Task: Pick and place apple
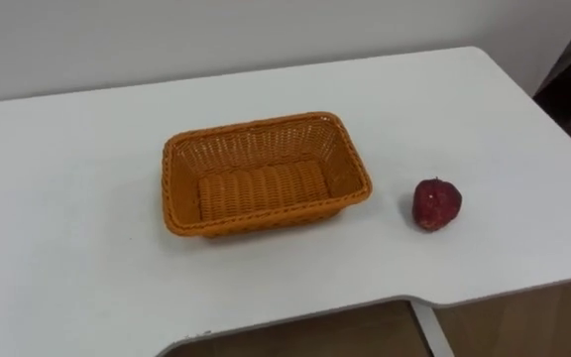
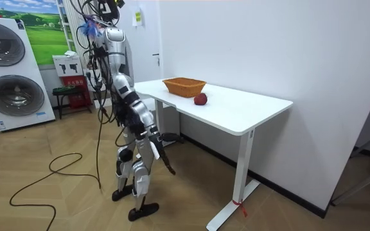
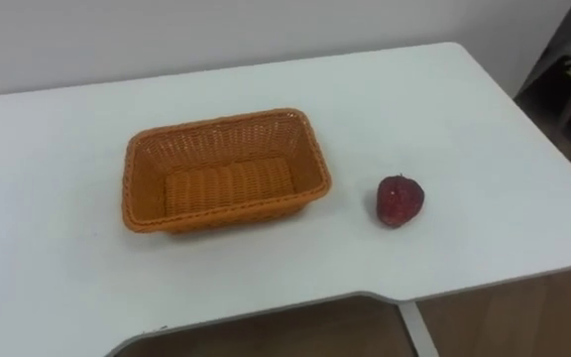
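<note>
A dark red apple point(image 1: 436, 204) lies on the white table point(image 1: 77, 278), a short way to the right of an orange wicker basket point(image 1: 180, 213). The basket is rectangular and has nothing in it. In the room view the apple point(image 2: 200, 99) and the basket point(image 2: 184, 86) sit near the table's edge that faces me. I stand upright at that edge, with my right arm hanging down beside my thigh and my right hand point(image 2: 168, 163) below the tabletop, well away from the apple.
The table's front edge has a curved cut-out point(image 1: 295, 322). A white wall runs behind the table. Washing machines point(image 2: 8, 74) and a small stool point(image 2: 69, 96) stand on the wooden floor behind me.
</note>
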### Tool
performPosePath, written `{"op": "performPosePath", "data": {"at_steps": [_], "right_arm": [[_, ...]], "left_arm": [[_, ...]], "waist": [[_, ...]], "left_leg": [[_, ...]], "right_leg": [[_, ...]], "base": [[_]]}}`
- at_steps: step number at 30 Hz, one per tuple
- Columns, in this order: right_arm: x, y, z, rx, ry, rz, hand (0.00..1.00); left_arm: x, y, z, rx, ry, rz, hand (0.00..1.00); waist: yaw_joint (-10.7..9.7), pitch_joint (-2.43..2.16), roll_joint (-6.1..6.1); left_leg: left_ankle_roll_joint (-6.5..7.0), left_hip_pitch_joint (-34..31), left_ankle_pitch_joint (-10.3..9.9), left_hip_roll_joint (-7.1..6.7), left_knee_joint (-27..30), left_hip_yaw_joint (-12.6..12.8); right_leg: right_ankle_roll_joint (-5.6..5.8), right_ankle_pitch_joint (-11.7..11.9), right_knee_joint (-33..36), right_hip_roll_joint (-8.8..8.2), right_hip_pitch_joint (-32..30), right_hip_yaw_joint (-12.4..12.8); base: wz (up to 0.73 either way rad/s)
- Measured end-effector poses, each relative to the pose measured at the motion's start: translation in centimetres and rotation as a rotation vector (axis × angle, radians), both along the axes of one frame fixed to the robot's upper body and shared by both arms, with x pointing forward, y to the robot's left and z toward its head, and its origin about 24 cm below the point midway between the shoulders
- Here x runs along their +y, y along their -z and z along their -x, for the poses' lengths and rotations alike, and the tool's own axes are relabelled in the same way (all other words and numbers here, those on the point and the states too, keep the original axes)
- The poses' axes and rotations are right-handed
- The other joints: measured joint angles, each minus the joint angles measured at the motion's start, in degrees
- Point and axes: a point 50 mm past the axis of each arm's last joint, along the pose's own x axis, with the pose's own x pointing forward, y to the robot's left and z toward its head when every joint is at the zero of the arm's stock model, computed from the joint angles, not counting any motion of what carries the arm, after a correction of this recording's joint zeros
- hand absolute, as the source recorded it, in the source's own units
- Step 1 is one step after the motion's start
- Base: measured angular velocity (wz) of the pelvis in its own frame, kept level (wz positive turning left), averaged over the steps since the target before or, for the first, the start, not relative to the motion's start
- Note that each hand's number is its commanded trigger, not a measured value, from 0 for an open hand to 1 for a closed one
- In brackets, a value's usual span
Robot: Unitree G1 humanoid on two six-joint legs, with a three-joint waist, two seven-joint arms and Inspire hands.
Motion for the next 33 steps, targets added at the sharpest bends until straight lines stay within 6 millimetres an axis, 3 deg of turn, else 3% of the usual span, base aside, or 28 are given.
{"op": "performPosePath", "data": {"at_steps": [5,11,13,21,27,31,33], "right_arm": [[-2.2,-2.7,-2.5,-0.068,0.111,0.084,0.00],[-4.5,-8.4,-6.2,-0.126,0.132,0.316,0.00],[-4.9,-10.4,-8.1,-0.083,0.072,0.439,0.00],[-3.7,-15.9,-11.7,-0.009,-0.208,0.932,0.00],[-0.4,-16.2,-14.3,-0.030,-0.485,1.093,0.00],[0.9,-15.8,-15.1,-0.081,-0.618,1.099,0.00],[1.3,-15.7,-15.3,-0.100,-0.667,1.104,0.00]], "left_arm": [[0.1,0.0,0.0,-0.002,-0.002,-0.004,0.00],[0.4,-0.2,0.1,-0.017,-0.008,-0.019,0.00],[0.4,-0.2,0.0,-0.021,-0.006,-0.019,0.00],[0.2,-0.2,-0.7,-0.036,0.053,-0.004,0.00],[-0.2,-0.1,-1.2,-0.037,0.132,0.007,0.00],[-0.3,0.0,-1.6,-0.045,0.153,0.026,0.00],[-0.4,0.0,-1.6,-0.043,0.171,0.042,0.00]], "waist": [[-0.03,-0.03,-0.24],[0.08,-0.04,-0.50],[0.22,0.00,-0.60],[3.08,0.00,-0.34],[3.90,0.06,-0.61],[4.72,0.59,-1.54],[4.94,0.60,-1.77]], "left_leg": [[0.01,0.19,0.01,-0.07,0.28,0.44],[0.02,-0.52,0.02,-0.20,0.35,0.41],[0.04,-1.82,0.03,-0.23,0.89,0.50],[0.03,-3.27,0.03,-0.14,1.61,0.41],[0.02,-3.06,0.04,-0.08,1.50,0.39],[0.01,-2.68,0.04,-0.06,1.48,-0.13],[0.02,-2.84,0.04,-0.02,1.47,-0.67]], "right_leg": [[0.05,-0.03,0.17,-0.04,-0.46,0.45],[0.10,-0.50,1.04,-0.21,-1.69,0.48],[0.07,-0.51,1.86,-0.32,-2.85,0.48],[-0.06,-0.42,1.77,-0.35,-3.86,0.10],[-0.06,-0.41,1.69,-0.32,-3.56,0.05],[-0.09,-0.38,1.28,-0.42,-2.63,-0.74],[-0.11,-0.01,0.47,-0.43,-2.24,-1.46]], "base": [[-0.05],[0.00],[0.00],[0.01],[0.01],[0.08],[0.16]]}}
